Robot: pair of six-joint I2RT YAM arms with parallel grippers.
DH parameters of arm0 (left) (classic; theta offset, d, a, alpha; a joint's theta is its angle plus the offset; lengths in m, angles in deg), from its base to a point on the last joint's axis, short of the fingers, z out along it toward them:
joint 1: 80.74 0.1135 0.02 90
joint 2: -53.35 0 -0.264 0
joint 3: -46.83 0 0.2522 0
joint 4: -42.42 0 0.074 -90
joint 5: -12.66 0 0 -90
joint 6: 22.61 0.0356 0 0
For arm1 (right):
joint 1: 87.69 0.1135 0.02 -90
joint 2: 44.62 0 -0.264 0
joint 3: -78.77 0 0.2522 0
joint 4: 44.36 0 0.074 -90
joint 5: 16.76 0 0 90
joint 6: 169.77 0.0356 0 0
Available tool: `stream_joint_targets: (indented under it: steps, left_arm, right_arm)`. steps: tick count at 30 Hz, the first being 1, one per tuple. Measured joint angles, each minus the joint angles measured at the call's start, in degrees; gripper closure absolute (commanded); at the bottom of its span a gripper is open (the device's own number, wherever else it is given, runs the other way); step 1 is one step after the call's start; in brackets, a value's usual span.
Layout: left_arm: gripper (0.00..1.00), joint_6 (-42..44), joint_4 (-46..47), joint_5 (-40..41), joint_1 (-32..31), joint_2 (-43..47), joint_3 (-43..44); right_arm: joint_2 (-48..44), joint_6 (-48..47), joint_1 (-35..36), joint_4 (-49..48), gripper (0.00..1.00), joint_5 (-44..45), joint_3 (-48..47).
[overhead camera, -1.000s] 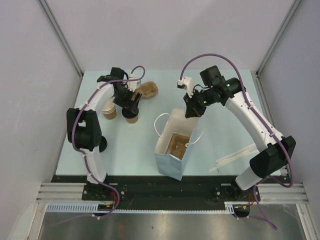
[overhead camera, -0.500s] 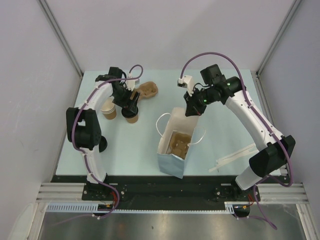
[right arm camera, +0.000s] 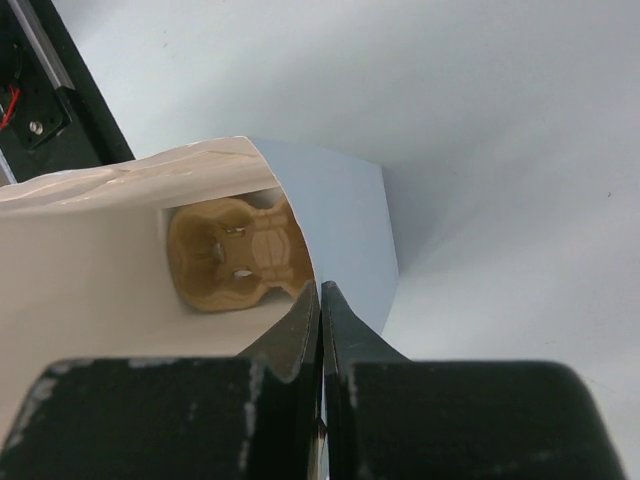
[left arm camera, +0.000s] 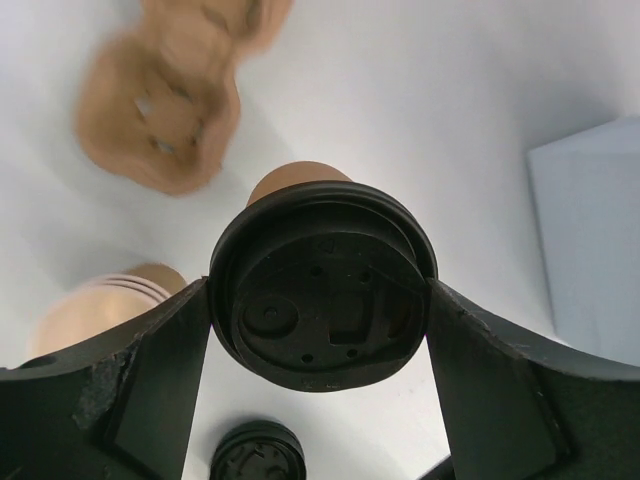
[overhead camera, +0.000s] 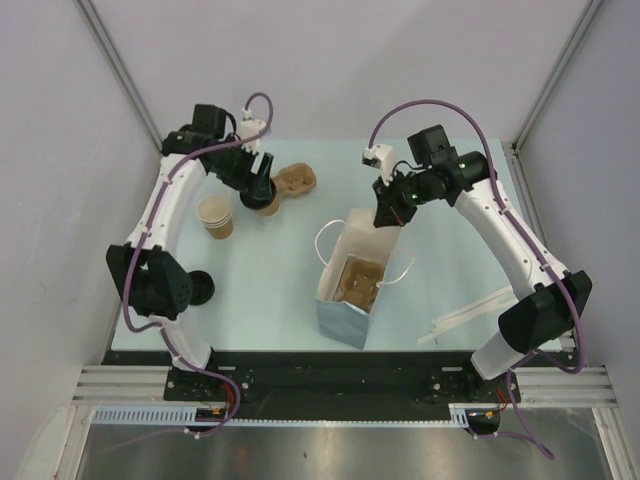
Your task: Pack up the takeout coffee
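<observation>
Kraft takeout coffee (left arm camera: 322,300) is pinched in our left fingers (left arm camera: 130,380), far left, right fingers (right arm camera: 290,340) pinching blue bag (overhead camera: 340,322) rim; not bagged yet.

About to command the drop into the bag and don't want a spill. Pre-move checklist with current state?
1. Left hand gripping takeout coffee: ok, clamped on both sides at the lid.
2. Lid seated: ok, looks flush all round in the left wrist view.
3. Right hand pinching blue paper bag rim: ok, mouth open.
4. Cup carrier inside bag has free wells: ok.
5. Coffee above bag mouth: not ok, it is off to the side, by the second cup carrier.
</observation>
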Motion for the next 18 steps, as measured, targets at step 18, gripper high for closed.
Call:
stream_joint_targets:
  steps: [18]
  left_arm:
    - [0.95,-0.96,1.36,-11.39,-19.61,14.16,27.34]
  right_arm:
    - [0.39,9.94,-1.75,-4.83,1.0,0.15,-0.02]
